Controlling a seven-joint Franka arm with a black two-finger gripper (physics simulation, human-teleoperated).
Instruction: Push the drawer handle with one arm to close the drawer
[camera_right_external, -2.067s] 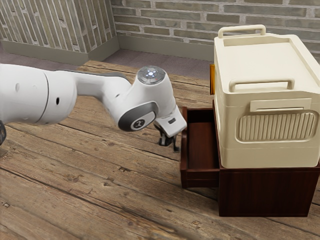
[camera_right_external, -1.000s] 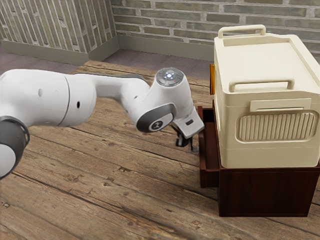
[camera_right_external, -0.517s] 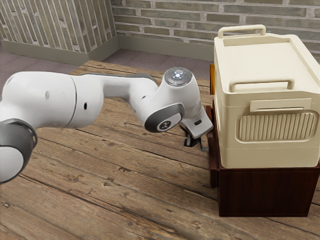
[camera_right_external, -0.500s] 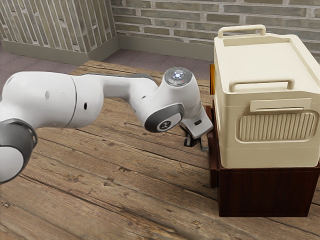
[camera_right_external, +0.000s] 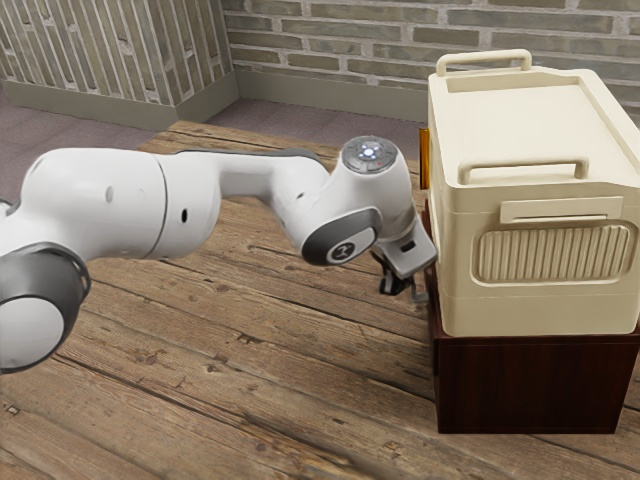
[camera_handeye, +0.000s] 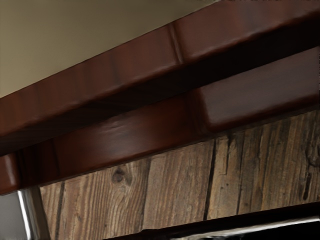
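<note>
The pushing looks almost finished, if I judge correctly; the drawer (camera_handeye: 125, 137) sits very close against its cabinet (camera_right_external: 530, 385), with its front almost level with it or fully level; a thin gap could hide there, so I cannot say that it is completely closed.

What can go wrong is mostly at this last part; if the tool (camera_right_external: 403, 288) stops or goes back too soon, the drawer may be left a little open; if it pushes too hard after the drawer meets its stop, the cabinet may slide on the table (camera_right_external: 250, 380), and the box (camera_right_external: 540, 310) on top may shake; a push away from the middle could make the drawer go crooked and stick; a contact too near the end of the handle (camera_right_external: 420, 296) could let the tool slip off; also, if the tool catches on the handle, going back may pull the drawer open again.

The handle is at the drawer's front, between this front and the tool, just beside the tool and perhaps touching it; the drawer is directly ahead of the tool, well apart from the table's far edge; whether the tool is wide or narrow, or holds the handle, I cannot tell.
</note>
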